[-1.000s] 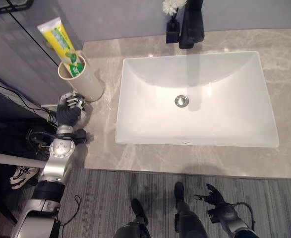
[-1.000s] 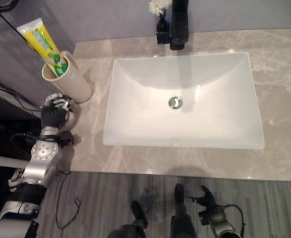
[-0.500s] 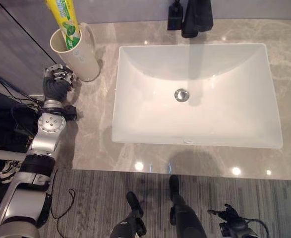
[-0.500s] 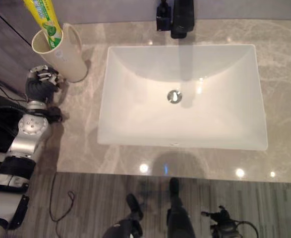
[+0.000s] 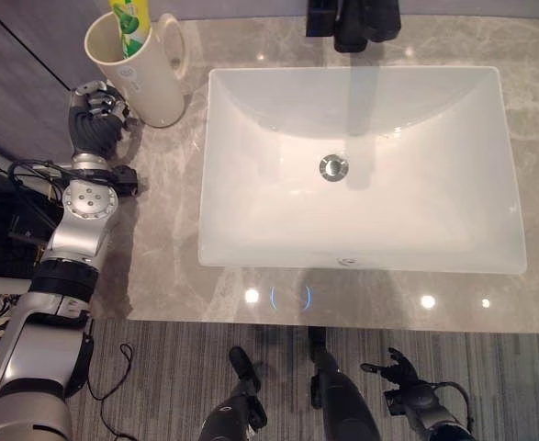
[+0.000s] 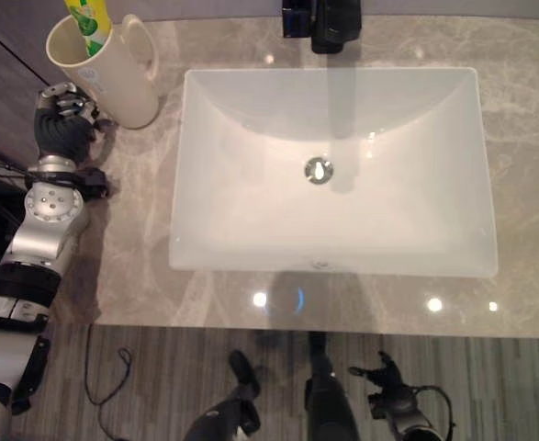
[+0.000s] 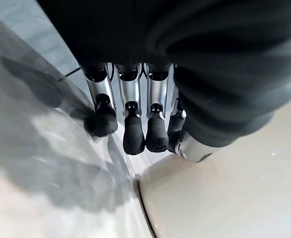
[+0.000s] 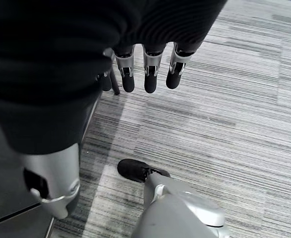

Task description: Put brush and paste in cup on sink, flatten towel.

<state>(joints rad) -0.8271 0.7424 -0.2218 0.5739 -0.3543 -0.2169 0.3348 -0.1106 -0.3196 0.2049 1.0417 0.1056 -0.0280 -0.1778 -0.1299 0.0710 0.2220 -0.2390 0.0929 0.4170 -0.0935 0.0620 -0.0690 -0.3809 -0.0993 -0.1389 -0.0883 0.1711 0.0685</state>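
A cream cup with a handle stands on the grey marble counter, left of the sink. A yellow-green toothpaste tube stands upright inside it. My left hand rests on the counter just left of the cup, fingers loosely bent and holding nothing. In the left wrist view its fingertips hang close to the cup's wall without gripping it. My right hand hangs low over the floor below the counter's front edge, fingers spread and empty.
A white rectangular sink with a metal drain takes up the counter's middle. A black faucet and a small black vase stand behind it. A dark wall panel borders the counter's left edge.
The camera has tipped, so the whole picture slid upward. My left hand has crept from in front of the cup to beside its left wall. The right hand still hangs by the floor.
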